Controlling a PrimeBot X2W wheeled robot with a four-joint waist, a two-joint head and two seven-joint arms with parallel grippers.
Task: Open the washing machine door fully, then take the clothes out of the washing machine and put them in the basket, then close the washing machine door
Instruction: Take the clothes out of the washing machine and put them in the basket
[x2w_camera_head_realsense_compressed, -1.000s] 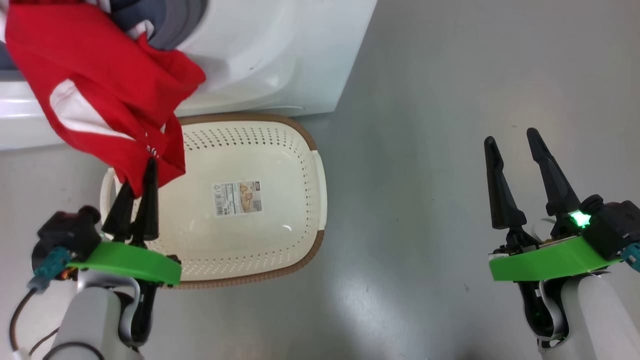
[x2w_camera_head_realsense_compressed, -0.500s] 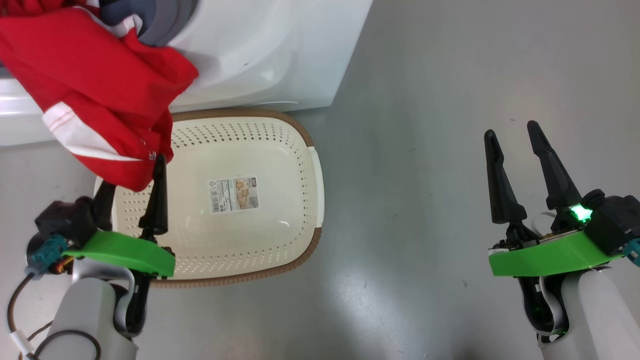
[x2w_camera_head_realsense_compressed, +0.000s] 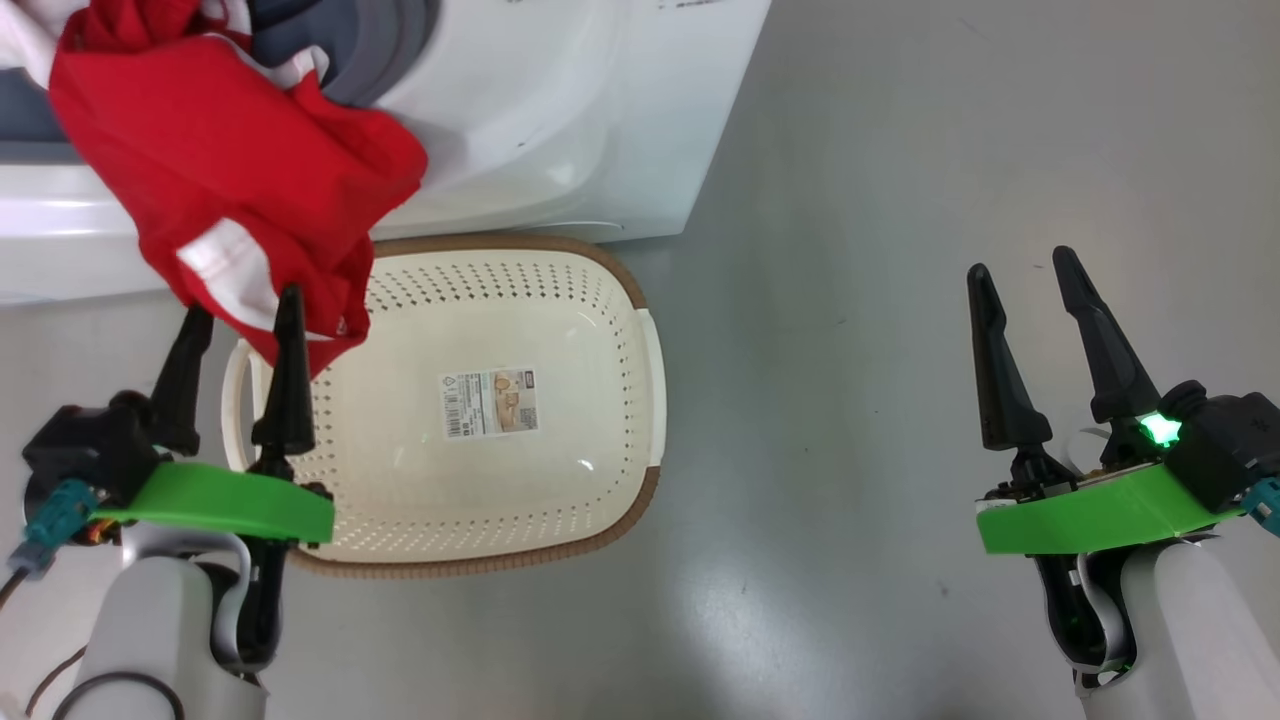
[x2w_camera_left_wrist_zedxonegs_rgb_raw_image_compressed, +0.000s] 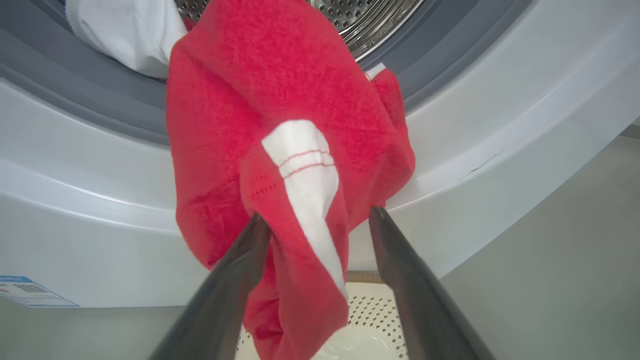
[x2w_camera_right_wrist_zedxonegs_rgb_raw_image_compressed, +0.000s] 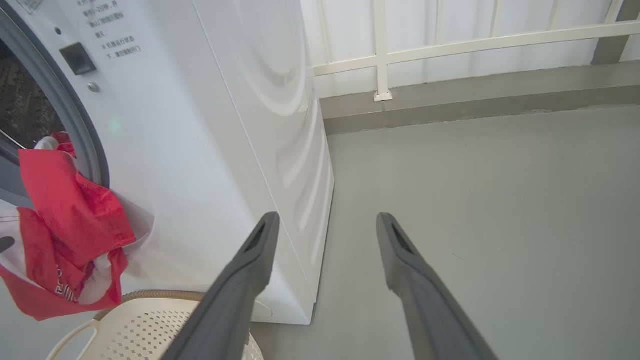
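Washing machine with drum mouth uncovered, so door opening read as done; the clothes draped out of it, red and white, their lower end hanging over the left corner of the basket, bare inside but for a paper label. Left gripper stood fingers apart astride that hanging end, clamping nothing, and the right gripper hovered spread over the floor well aside; basket transfer and door closing remained.

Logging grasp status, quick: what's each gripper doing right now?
Left gripper: open, clothes hanging loose between its fingers.
Right gripper: open, empty.
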